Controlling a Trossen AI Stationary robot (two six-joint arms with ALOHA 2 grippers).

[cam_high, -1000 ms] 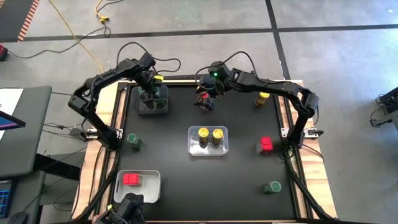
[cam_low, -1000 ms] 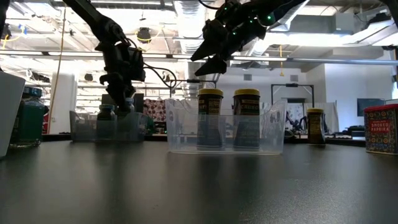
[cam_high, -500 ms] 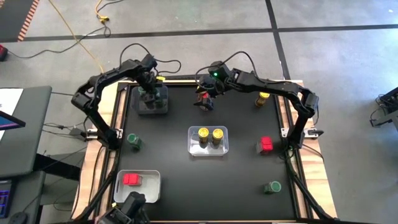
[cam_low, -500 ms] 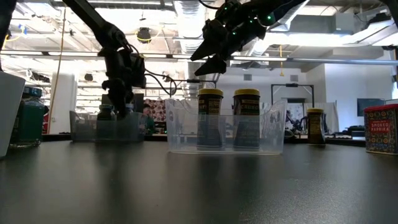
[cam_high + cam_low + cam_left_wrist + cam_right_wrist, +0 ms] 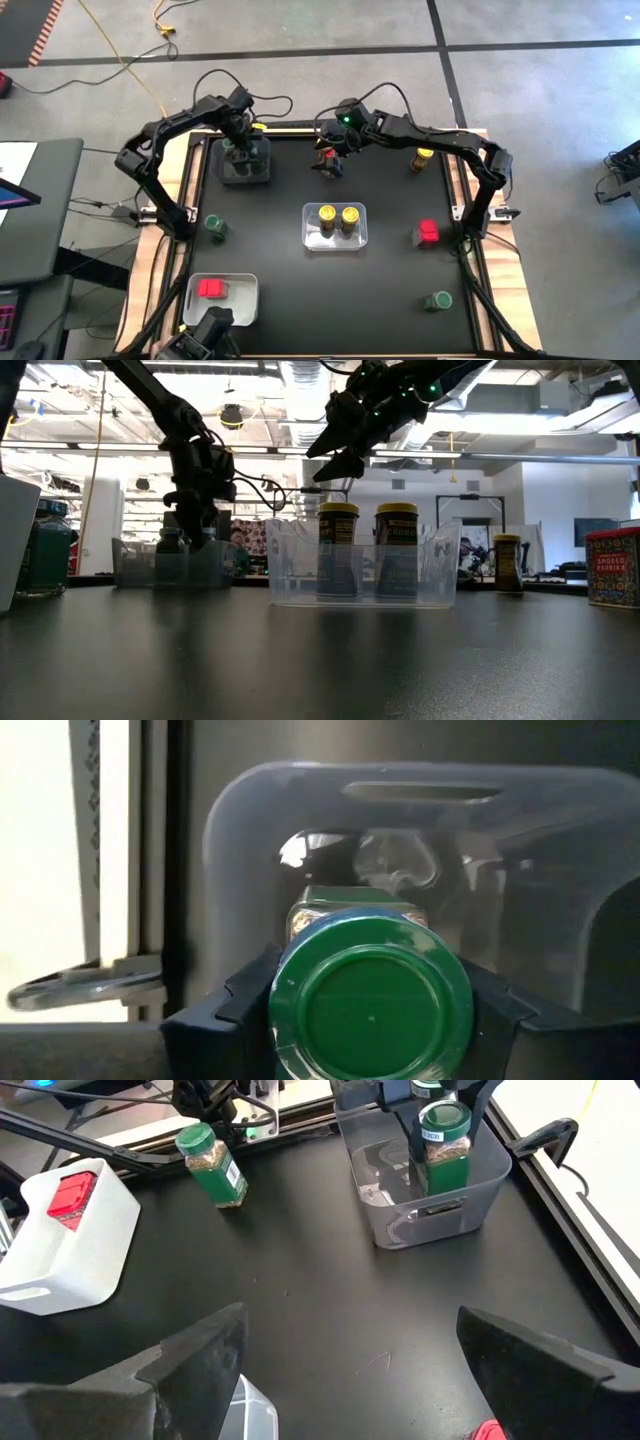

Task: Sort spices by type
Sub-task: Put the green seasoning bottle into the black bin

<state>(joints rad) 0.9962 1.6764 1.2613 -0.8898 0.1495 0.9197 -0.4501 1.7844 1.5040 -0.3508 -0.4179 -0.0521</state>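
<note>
While the left gripper [image 5: 370, 1020] sits with its fingers closed against both sides of a green-lidded jar [image 5: 370, 1010], that jar is inside the grey bin [image 5: 245, 165] at the table's far left corner. The right wrist view shows the jar upright in the bin; whether its base is fully on the bin floor cannot be told.

Step in hand, by judgement: depositing a green-lidded jar in the grey bin. Next move calls for widening the fingers, then lifting straight up so the jar is not tipped.

Right gripper [image 5: 330, 160] hangs above the table's far middle with fingers spread wide, holding nothing.

Elsewhere: two yellow-lidded jars [image 5: 338, 216] stand in the clear bin [image 5: 312, 240] at centre; one red-topped jar [image 5: 211, 289] lies in the white bin [image 5: 245, 300] near left.

Unsorted on the table: green-lidded jars at left [image 5: 216, 226] and near right [image 5: 438, 300], a red-topped jar at right [image 5: 427, 233], a yellow-lidded jar far right [image 5: 424, 159].
</note>
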